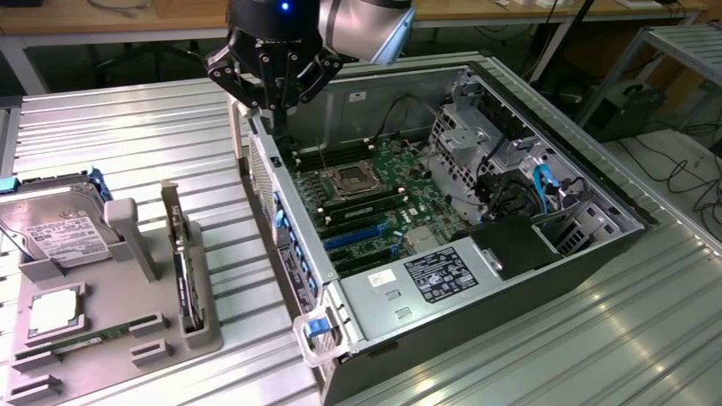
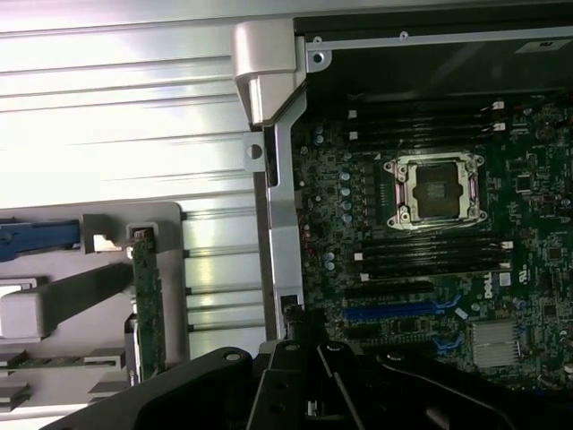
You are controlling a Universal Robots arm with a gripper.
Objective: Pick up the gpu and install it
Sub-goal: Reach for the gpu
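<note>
a: so, where is the gpu (image 1: 181,271) sitting?

b: on its long edge in a slot of the grey holder (image 1: 205,331), on the exterior view's left. it's near the hard drive (image 1: 62,238) and well apart from the open computer case (image 1: 395,292).

a: and the gripper (image 1: 274,106)?

b: its fingers are pressed together with nothing between them. it hangs over the case's wall on the holder's side, beside the motherboard (image 2: 421,269).

a: how do you think the card handles?

b: light and stiff, i'd judge, but fragile. it's a thin board with exposed parts on its face that shouldn't be squeezed or knocked. its upper edge stands proud of the holder, so pinching across the two flat faces near the middle of that edge looks safest. a grip too far toward one end would probably let it tip.
</note>
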